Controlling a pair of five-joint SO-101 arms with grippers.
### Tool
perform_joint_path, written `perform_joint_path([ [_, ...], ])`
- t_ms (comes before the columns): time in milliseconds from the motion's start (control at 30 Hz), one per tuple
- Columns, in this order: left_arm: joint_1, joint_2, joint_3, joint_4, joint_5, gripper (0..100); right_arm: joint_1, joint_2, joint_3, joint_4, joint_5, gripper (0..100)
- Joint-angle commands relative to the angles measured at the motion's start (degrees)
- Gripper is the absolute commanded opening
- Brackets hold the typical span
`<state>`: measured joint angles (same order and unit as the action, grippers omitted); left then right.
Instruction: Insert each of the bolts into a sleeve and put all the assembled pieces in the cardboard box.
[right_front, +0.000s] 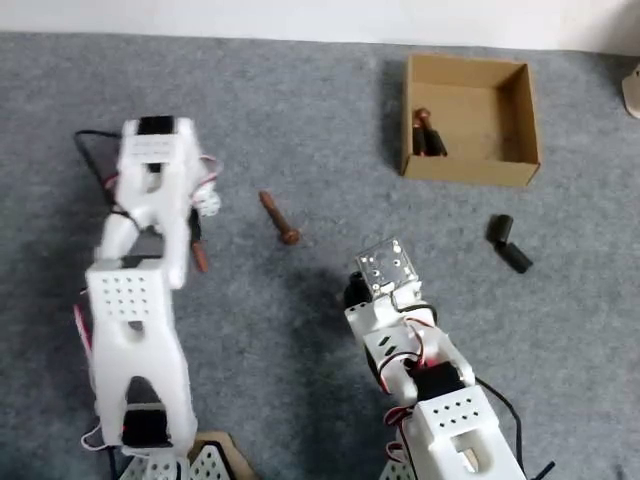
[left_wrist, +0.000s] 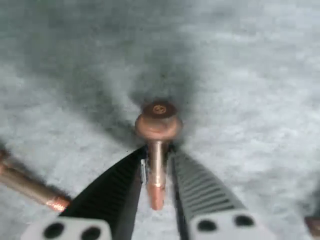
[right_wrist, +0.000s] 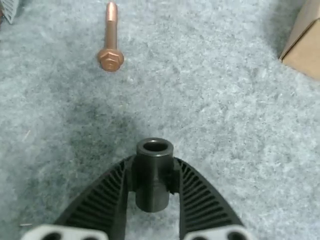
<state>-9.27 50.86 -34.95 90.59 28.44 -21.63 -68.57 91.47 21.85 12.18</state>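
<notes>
Step in hand: mating. The left gripper (left_wrist: 157, 155) pinches a bolt (left_wrist: 157, 125) by its shank; the right gripper (right_wrist: 153, 167) pinches a sleeve (right_wrist: 152, 192). Next, align the shank with the bore and push. The cardboard box (right_front: 520, 120) apparently holds two assembled pieces (right_front: 428, 133).

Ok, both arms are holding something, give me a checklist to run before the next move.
1. Bolt gripped in the left jaws: ok, clamped on its shank, head beyond the tips.
2. Sleeve gripped in the right jaws: ok, open end facing away.
3. Sleeve bore clear: cannot tell past the rim.
4. Bolt lined up with sleeve: not ok, the two are well apart.
5. Loose bolt out of the way: ok, flat on the carpet.
6. Cardboard box has room: ok, two pieces lie near a wall.
</notes>
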Motion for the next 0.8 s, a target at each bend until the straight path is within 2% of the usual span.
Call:
perform_joint_path([
  [0, 0.9, 0.9, -0.9, -4.7, 0.4, 0, -0.6, -1.0, -0.5, -1.5, 0.0, 0.5],
  [400, 0.9, -12.0, -8.2, -2.3, 0.4, 0, -2.6, -1.0, -0.3, -1.5, 0.1, 0.5],
  [633, 3.8, -19.5, -8.0, 3.3, 0.4, 0, -4.4, -1.0, 1.0, -1.8, 0.1, 0.5],
  [767, 6.5, -22.1, -8.0, 4.0, 0.3, 0, -4.5, -1.1, 2.8, -6.2, 0.1, 0.5],
])
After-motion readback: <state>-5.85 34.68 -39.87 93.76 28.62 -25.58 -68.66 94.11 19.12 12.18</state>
